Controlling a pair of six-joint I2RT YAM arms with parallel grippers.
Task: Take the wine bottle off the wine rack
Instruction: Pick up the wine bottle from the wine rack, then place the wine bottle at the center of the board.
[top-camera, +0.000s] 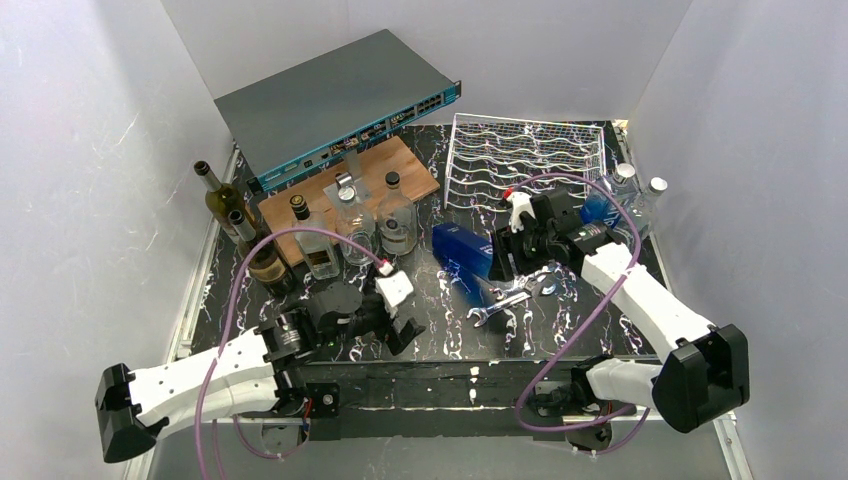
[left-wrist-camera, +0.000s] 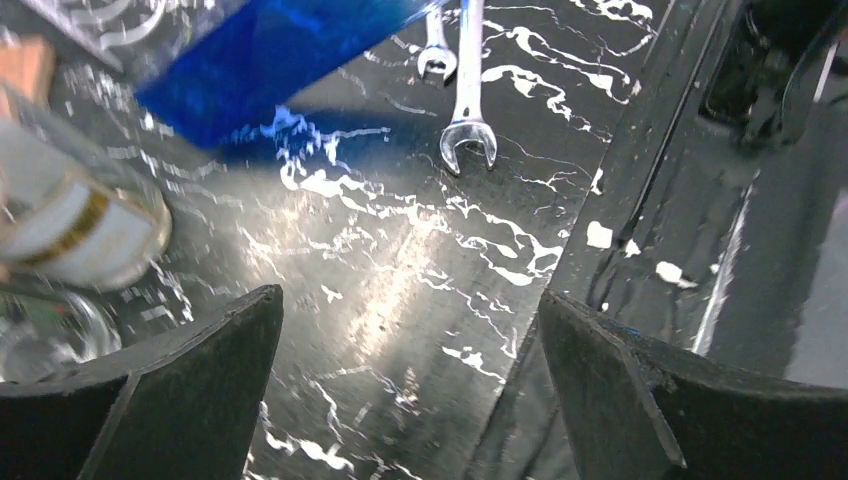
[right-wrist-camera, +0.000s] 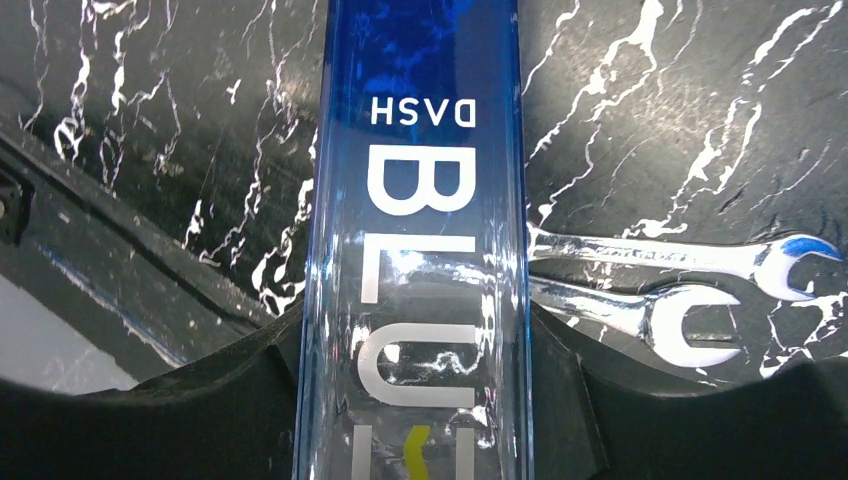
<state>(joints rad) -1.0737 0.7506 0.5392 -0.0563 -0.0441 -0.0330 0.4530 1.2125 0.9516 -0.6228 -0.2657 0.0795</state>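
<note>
Right gripper (right-wrist-camera: 415, 385) pinches the blue wine bottle (top-camera: 462, 255) round its body, clear of the wine rack (top-camera: 525, 160), low over the table (top-camera: 445, 335) near two wrenches (right-wrist-camera: 690, 285), probably for handover to the left gripper; left gripper (left-wrist-camera: 410, 370) hangs spread, empty.

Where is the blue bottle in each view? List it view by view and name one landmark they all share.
Top external: the blue bottle lies at table centre, in front of the white rack's left end.
Left wrist: its blue body fills the top left, blurred.
Right wrist: it runs top to bottom through the middle, lettering upside down.
Shared landmark: the two wrenches beside the bottle.
</note>
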